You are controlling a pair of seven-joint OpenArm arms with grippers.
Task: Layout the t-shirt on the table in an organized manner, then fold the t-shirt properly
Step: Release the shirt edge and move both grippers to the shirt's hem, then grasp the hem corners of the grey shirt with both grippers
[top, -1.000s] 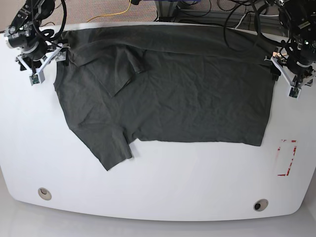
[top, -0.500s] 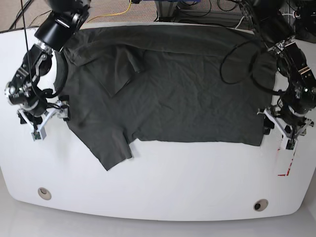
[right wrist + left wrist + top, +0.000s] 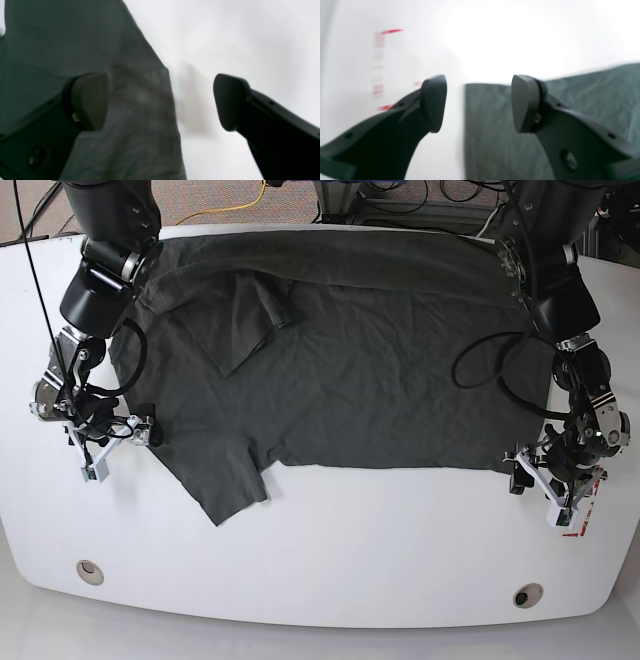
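The dark grey t-shirt (image 3: 380, 370) lies spread and wrinkled across the far half of the white table (image 3: 350, 550). One sleeve (image 3: 255, 320) is folded onto the body; the other sleeve (image 3: 225, 480) sticks out toward the front. My left gripper (image 3: 537, 495) hovers open at the shirt's near right hem corner. In the left wrist view the left gripper (image 3: 478, 105) straddles that corner (image 3: 480, 120). My right gripper (image 3: 118, 450) stands open at the shirt's left edge. In the right wrist view the right gripper (image 3: 160, 102) has the t-shirt's edge (image 3: 140, 105) between its fingers.
A red tape rectangle (image 3: 580, 510) lies just right of the left gripper, red tape (image 3: 380, 62) also showing in the left wrist view. Two round grommet holes (image 3: 90, 571) (image 3: 527, 595) sit near the front edge. Cables hang behind the table's far edge.
Both arms have swept from the shirt's far corners toward the front along its sides. The shirt itself lies as before.
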